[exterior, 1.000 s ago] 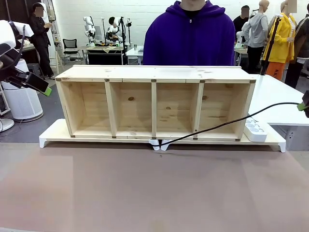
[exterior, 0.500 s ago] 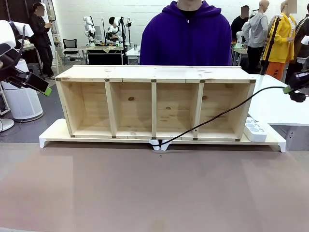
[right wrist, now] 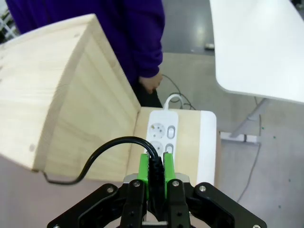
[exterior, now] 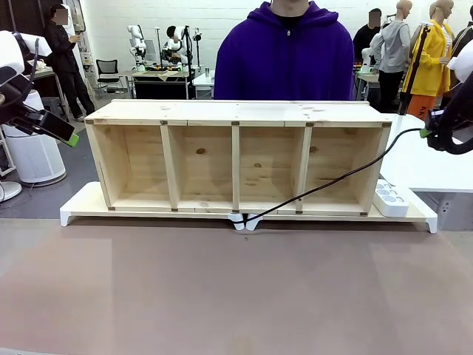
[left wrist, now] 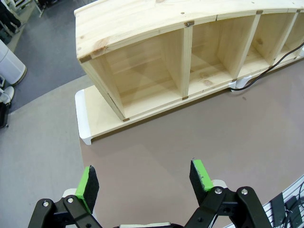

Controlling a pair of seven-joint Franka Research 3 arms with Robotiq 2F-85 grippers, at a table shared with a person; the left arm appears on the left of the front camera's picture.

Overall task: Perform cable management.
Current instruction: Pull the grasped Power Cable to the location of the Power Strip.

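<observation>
Though thin, long black cable (exterior: 340, 180)

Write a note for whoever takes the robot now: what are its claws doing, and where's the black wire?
Right gripper: shut on the cable, raised past the right end of the wooden shelf, above the power strip.
Left gripper: open, empty, off the shelf's left end.
Cable: slants from the right gripper down across the rightmost compartment's front to the middle gap under the base board.
Done: cable picked up.
Left: not plugged in or tidied; probably bring it to the strip.
</observation>
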